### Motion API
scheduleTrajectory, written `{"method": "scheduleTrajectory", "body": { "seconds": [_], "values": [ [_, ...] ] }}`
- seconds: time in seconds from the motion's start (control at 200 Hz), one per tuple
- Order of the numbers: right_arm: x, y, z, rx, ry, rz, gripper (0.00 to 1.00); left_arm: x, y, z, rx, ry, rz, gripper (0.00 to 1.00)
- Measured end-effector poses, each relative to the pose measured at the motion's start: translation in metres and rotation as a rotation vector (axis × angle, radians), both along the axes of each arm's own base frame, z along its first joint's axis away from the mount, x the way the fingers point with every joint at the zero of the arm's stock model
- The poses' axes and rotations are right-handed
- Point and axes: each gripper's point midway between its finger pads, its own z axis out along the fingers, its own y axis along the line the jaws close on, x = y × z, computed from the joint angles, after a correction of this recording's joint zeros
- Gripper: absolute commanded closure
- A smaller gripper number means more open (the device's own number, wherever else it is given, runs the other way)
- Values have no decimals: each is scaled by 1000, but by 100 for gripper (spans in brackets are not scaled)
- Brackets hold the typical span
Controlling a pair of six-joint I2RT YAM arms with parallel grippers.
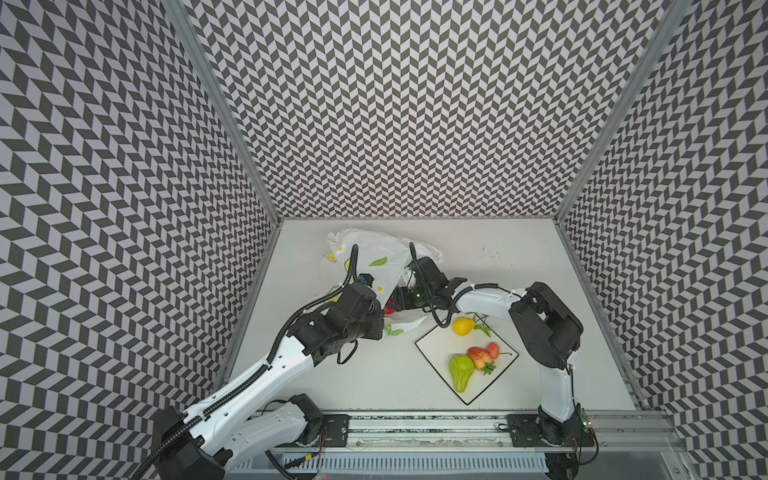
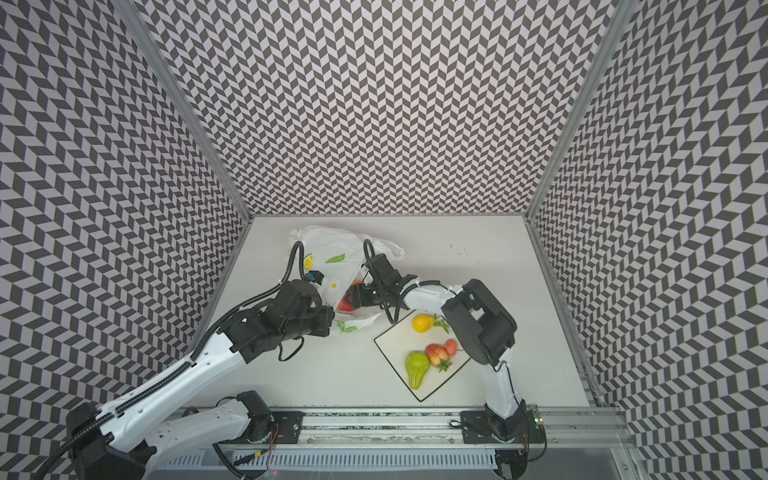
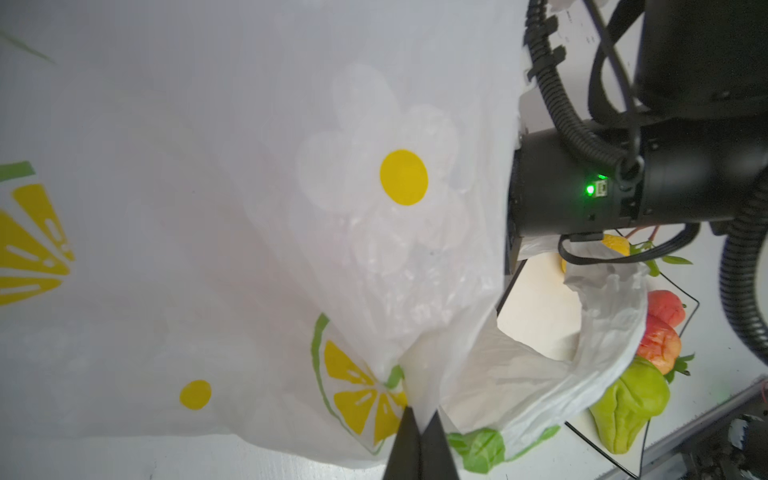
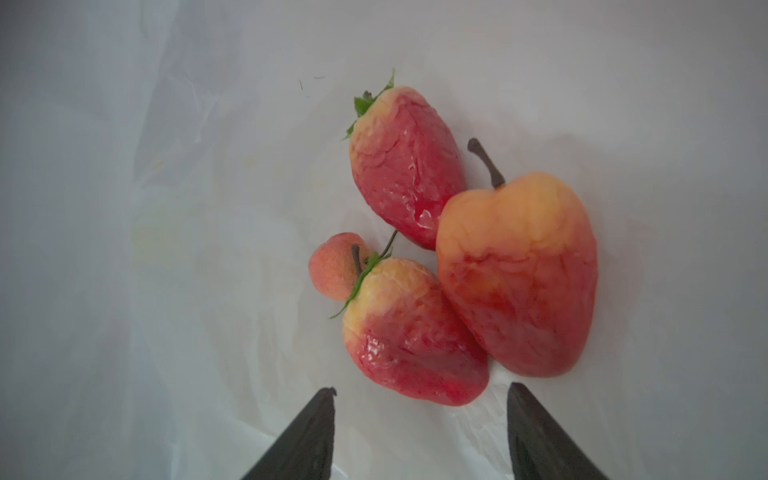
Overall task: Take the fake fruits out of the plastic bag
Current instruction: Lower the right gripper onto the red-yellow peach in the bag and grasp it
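**Fake fruits, not yet removed:** near strawberry [image 4: 411, 332], far strawberry [image 4: 405, 166], apple [image 4: 519, 274] and small round fruit [image 4: 334, 266], huddled together inside the plastic bag [image 1: 374, 249] on the table [image 1: 540, 270].

**Removed:** lemon [image 1: 462, 326], pear [image 1: 460, 372] and others on the plate [image 1: 436, 349].

**Left end effector [image 3: 422, 415]:** clenched on the bag's rim, lifting the mouth.

**Right end effector [image 4: 422, 388]:** released, jaws apart, inside the bag at the near strawberry.

**Handling:** close across that strawberry's body, clear of the film and the touching apple.
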Motion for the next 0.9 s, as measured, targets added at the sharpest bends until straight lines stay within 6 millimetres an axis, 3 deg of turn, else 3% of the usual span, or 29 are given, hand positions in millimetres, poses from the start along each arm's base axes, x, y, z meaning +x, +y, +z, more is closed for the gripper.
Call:
{"method": "scheduleTrajectory", "body": {
  "seconds": [0.411, 0.896],
  "values": [
    [26, -1, 18, 16, -21, -131, 34, -5, -8, -13, -9, 46, -42, 100],
    [46, 23, 2, -21, -83, -172, 24, -4, -10, -12, -17, 42, -47, 100]
  ]
}}
